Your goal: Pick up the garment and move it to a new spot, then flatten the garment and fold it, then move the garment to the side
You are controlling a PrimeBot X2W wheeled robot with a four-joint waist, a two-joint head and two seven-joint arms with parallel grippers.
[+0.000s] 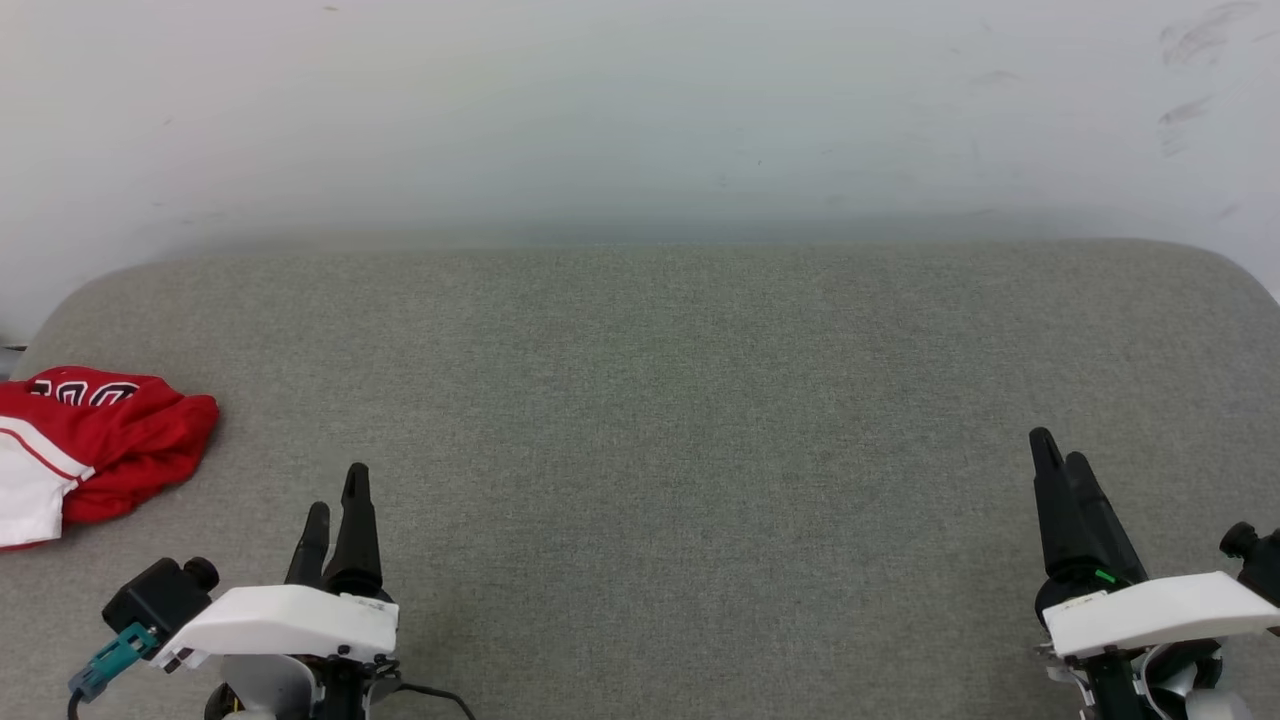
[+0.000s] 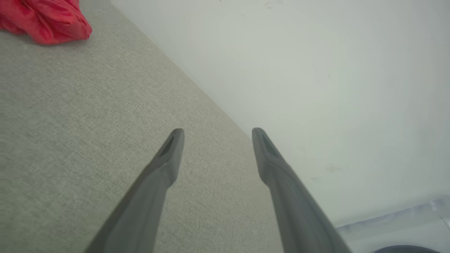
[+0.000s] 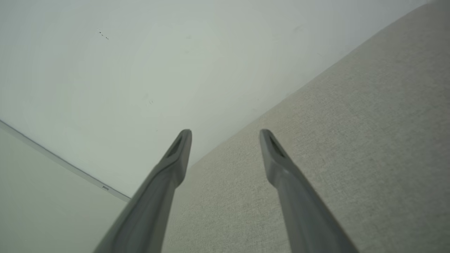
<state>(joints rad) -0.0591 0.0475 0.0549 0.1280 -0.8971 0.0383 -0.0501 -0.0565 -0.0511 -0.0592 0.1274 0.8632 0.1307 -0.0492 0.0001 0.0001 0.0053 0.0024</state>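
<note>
1. Plainly, the left gripper (image 1: 337,490) sits over the near edge of the grey fabric-covered table (image 1: 640,400), toward its near-left corner. Its two dark fingers point toward the far edge.
2. In the left wrist view, the left gripper (image 2: 217,131) has its jaws spread wide. Bare fabric and pale wall show between the fingers, and they grasp nothing.
3. The right gripper (image 1: 1058,448) sits toward the near-right corner of the table, fingers also aimed at the far edge.
4. In the right wrist view, the right gripper (image 3: 225,131) is likewise released, its jaws standing wide apart. Plain fabric and wall show in the gap, and nothing is clamped or touched by the tips.
5. The garment (image 1: 100,440) lies crumpled at the left edge of the table, partly cut off by the side of the head view.
6. Its red cloth is bunched into rounded folds. A white panel with a thin red stripe lies on the near side, and black, white-outlined lettering shows on the far fold.
7. The garment (image 2: 45,19) appears again in the upper left corner of the left wrist view as a red heap on the fabric.
8. A strip of bare fabric separates the garment from the left gripper, which is near it without touching. The right gripper is well apart from it, across the table.
9. A pale wall (image 1: 640,120) rises behind the far edge, with faint scuff marks toward its upper right.
</note>
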